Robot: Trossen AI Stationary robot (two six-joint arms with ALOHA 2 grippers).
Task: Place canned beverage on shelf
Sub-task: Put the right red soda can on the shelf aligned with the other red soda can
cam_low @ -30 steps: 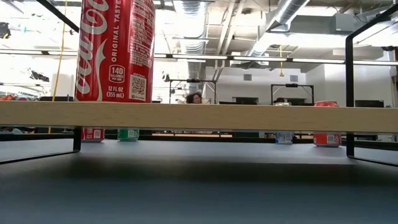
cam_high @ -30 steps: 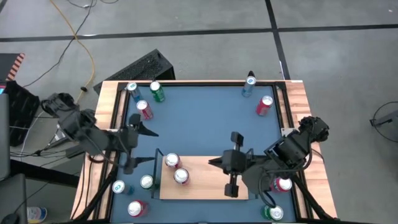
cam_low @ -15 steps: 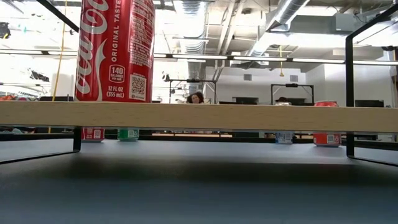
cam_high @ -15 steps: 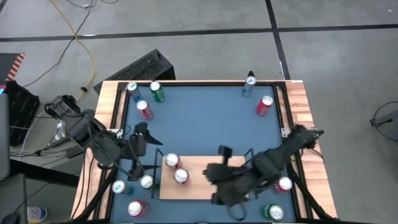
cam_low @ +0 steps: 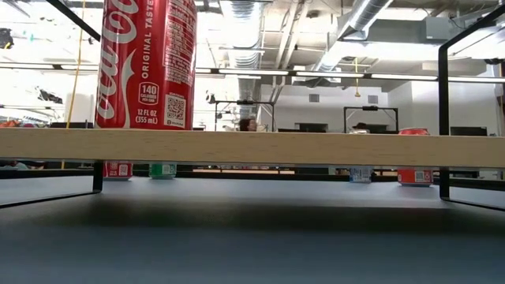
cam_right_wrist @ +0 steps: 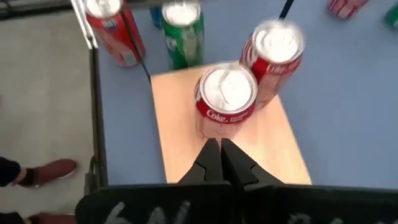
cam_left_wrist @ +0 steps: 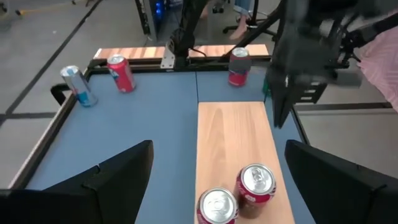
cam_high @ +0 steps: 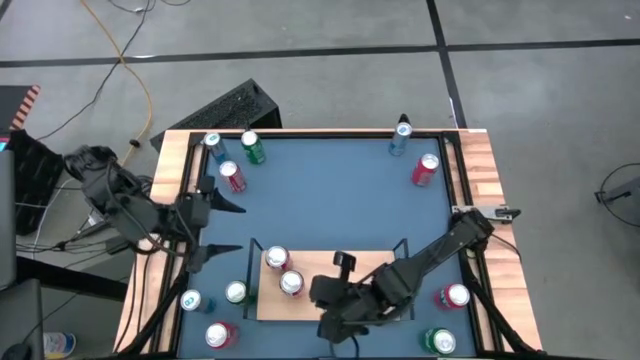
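The shelf [cam_high: 315,262] is a light-wood board with black end rails near the table's front edge. Two red cans stand upright on its left end, one nearer [cam_right_wrist: 226,99] and one farther [cam_right_wrist: 273,53]; they also show in the high view [cam_high: 291,283] [cam_high: 277,260]. In the low view a red can [cam_low: 146,63] stands on the board's edge [cam_low: 252,147]. My right gripper [cam_right_wrist: 219,144] [cam_high: 314,291] is shut, well above the board, pointing at the nearer can from the right. My left gripper [cam_high: 222,226] [cam_left_wrist: 217,144] hangs open and holds nothing, above the tabletop left of the shelf. My right gripper's shut fingertips [cam_right_wrist: 211,152] stand near the top of the nearer red can's wall [cam_right_wrist: 217,132], coming slanting down from the table's right. Whether they touch the can, I cannot tell. The can stands upright on the board.
Loose cans stand on the blue tabletop [cam_high: 330,200]: three at the far left [cam_high: 232,177], two at the far right [cam_high: 426,168], three at the near left [cam_high: 218,335], and two at the near right [cam_high: 455,296]. The middle of the tabletop is bare.
My right gripper has sunk and travelled along the shelf toward the table's left and near edges, from over the board's right part to beside the two red cans, tipping further down and staying shut. My left gripper has drawn back slightly toward the left edge, still open.
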